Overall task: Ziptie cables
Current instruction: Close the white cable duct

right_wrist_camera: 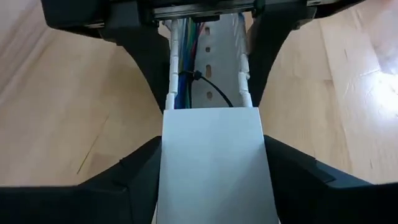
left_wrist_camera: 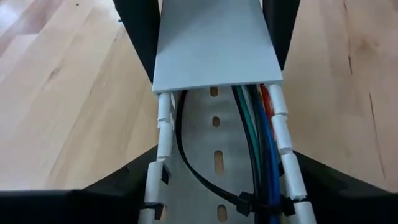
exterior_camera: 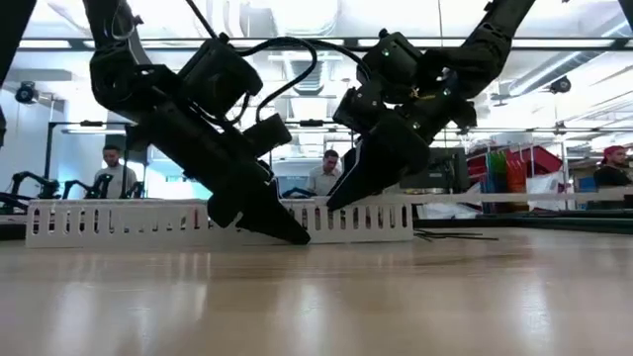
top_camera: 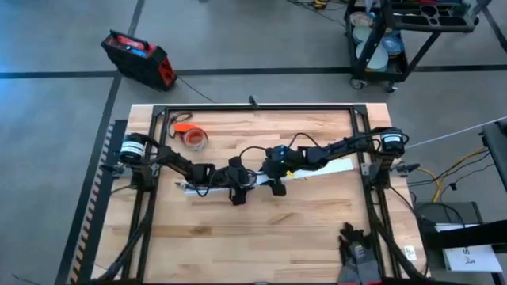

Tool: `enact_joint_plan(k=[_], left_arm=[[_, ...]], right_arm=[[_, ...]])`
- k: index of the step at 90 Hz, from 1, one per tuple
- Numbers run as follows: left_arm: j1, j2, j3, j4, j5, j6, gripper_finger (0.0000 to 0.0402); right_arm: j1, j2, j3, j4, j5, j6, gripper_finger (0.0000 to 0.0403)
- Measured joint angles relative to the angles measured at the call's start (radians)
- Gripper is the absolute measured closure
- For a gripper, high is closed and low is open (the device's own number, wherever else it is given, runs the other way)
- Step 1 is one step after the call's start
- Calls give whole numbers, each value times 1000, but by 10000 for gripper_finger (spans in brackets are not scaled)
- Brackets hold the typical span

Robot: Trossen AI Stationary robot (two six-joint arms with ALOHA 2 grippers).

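A long white slotted channel [top_camera: 333, 168] lies across the middle of the table. Inside it, the cables [left_wrist_camera: 264, 143], green, blue and dark, run along one wall. The ziptie [left_wrist_camera: 186, 155], a thin black strip, loops around them; its head [left_wrist_camera: 244, 202] sits on the channel floor and its tail curves along the other wall. A flat white cover [right_wrist_camera: 214, 162] tops the channel's right part. My left gripper [left_wrist_camera: 221, 205] straddles the uncovered part. My right gripper [right_wrist_camera: 214, 186] straddles the cover, facing it. My left gripper has the channel between its two fingers, one finger [left_wrist_camera: 134, 183] against each slotted side wall [left_wrist_camera: 158, 177]. It comes slanting down from the table's left, fingers across the channel, and its fingertips reach the tabletop. The channel lies flat on the table. My right gripper has the white cover between its two fingers, one finger [right_wrist_camera: 140, 177] at each long edge [right_wrist_camera: 165, 168], near the cover's left end. It comes slanting down from the table's right, at the height of the channel's top. The cover lies on the channel.
An orange tape roll [top_camera: 192, 137] lies at the far left of the table. Dark gloves [top_camera: 356, 245] hang at the near right edge. Loose dark strips [exterior_camera: 455, 235] lie right of the channel. People [exterior_camera: 326, 173] stand in the room behind.
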Motion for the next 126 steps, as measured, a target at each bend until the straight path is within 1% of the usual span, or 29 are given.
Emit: enact_joint_plan(k=[21, 41, 52, 60, 67, 81, 100, 115, 126], left_arm=[[1, -40, -17, -9, 6, 24, 155], [5, -41, -21, 3, 14, 9, 169], [5, -35, -22, 22, 18, -2, 168], [5, -28, -15, 17, 18, -3, 165], [6, -26, -15, 16, 18, -5, 166], [7, -34, -22, 13, 19, -5, 170], [8, -36, -28, 15, 19, -3, 164], [10, -37, -28, 21, 34, -3, 168], [10, -17, -1, 19, 32, -7, 169]], right_arm=[[-1, 0, -4, 15, -42, -56, 184], [-1, 0, -4, 11, -27, -36, 173], [-1, 8, -5, 20, -27, -3, 181], [-1, 21, -3, 23, -50, -26, 184], [0, 38, 11, 9, -67, -36, 178], [0, 43, 21, -24, -66, -63, 166], [0, 35, 21, -45, -63, -96, 181], [-3, 35, 20, -37, -35, -36, 172], [-5, 37, 36, -42, -34, 4, 172]])
